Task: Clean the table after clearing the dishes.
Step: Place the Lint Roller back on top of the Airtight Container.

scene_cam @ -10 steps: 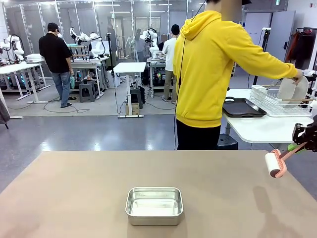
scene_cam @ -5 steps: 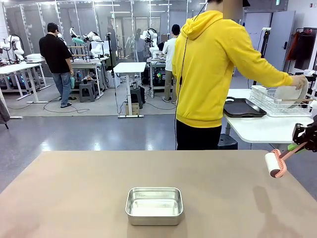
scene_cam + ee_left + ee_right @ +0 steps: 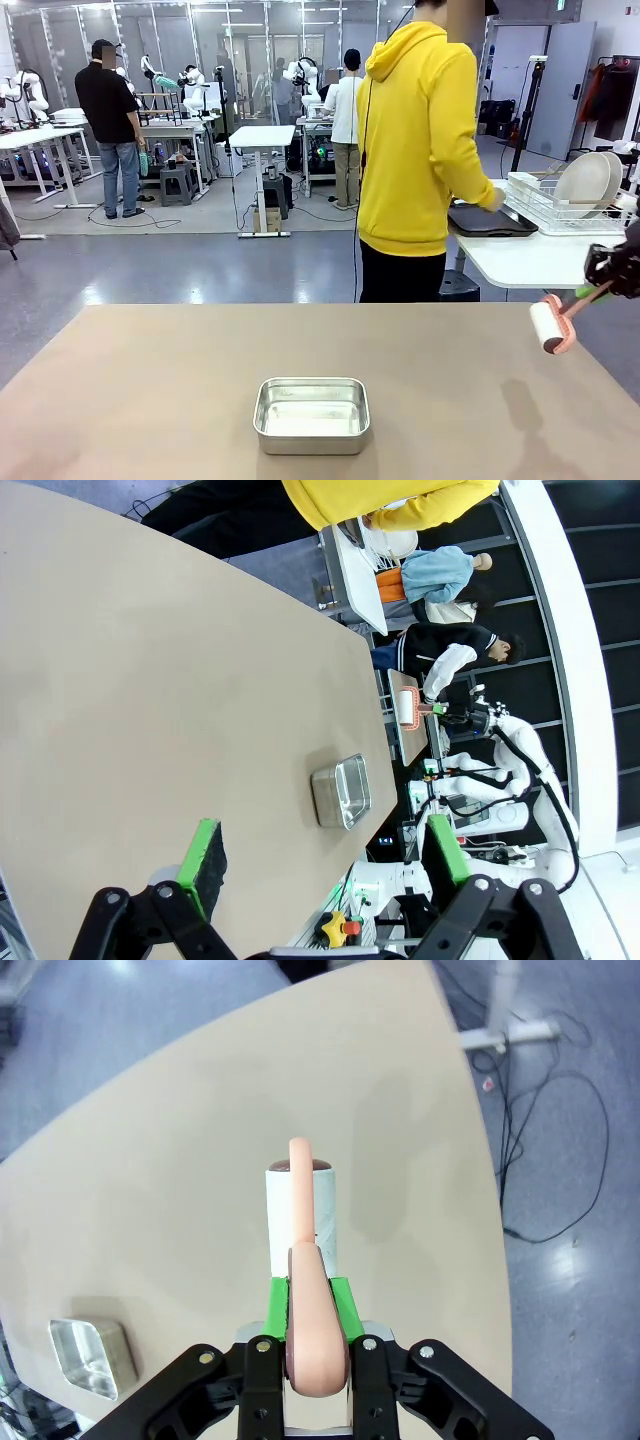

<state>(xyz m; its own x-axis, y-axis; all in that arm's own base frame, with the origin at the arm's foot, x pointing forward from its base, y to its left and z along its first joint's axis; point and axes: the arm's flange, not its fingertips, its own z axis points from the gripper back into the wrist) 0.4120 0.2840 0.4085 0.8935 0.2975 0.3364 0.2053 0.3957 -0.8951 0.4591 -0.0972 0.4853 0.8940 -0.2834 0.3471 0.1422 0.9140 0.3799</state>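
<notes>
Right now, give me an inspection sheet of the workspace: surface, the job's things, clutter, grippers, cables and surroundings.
Surface: the tan table is bare apart from one pan; no crumbs or spills can be made out.
Job's things: two white plates stand in the wire rack on the white side table; a dark tray lies beside the rack under the person's hand.
Clutter: steel pan near the table's front middle.
Grippers: right gripper shut on the pink handle of a lint roller, held above the table's right edge; left gripper open, holding nothing.
Cables: loose cables on the floor past the table edge.
Surroundings: person in a yellow hoodie at the side table.
</notes>
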